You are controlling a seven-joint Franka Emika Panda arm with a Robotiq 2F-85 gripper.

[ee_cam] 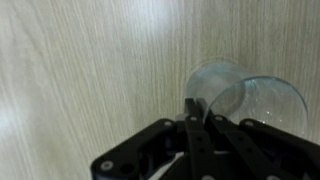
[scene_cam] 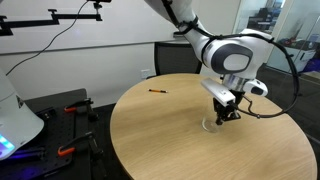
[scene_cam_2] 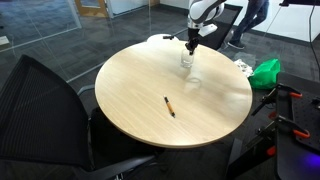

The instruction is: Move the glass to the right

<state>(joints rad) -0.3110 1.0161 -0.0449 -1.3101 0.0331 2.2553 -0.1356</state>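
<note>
- I am hanging my pincer (scene_cam: 222,116) over the round wooden tabletop (scene_cam: 160,135), right of centre in this exterior view, with my white arm coming in from the top of the frame.
- The glass (scene_cam: 213,124) is standing upright on the tabletop, just below and slightly left of my fingertips, and it is showing only as a faint round outline.
- In an exterior view, my pincer (scene_cam_2: 190,45) is sitting near the far edge of the tabletop (scene_cam_2: 140,90), at the upper middle of the frame, and the glass (scene_cam_2: 187,61) is standing directly under it.
- In the wrist view, my pincer (ee_cam: 190,108) is reaching up from the bottom edge, with its black links meeting in the middle of the frame.
- There the glass (ee_cam: 250,100) is filling the right half as two overlapping clear circles on the pale grain of the tabletop (ee_cam: 80,70), and my fingertips are meeting its left rim.
- My fingers are looking drawn close together, but I cannot tell whether they are clamping the wall of the glass or merely touching it.
- A pen (scene_cam: 156,91) is lying flat on the tabletop, well apart from the glass, toward the upper left of centre.
- In an exterior view, the same pen (scene_cam_2: 169,106) is lying nearer the camera, below the glass.
- A black chair (scene_cam_2: 45,110) is standing at the lower left, beside the tabletop.
</note>
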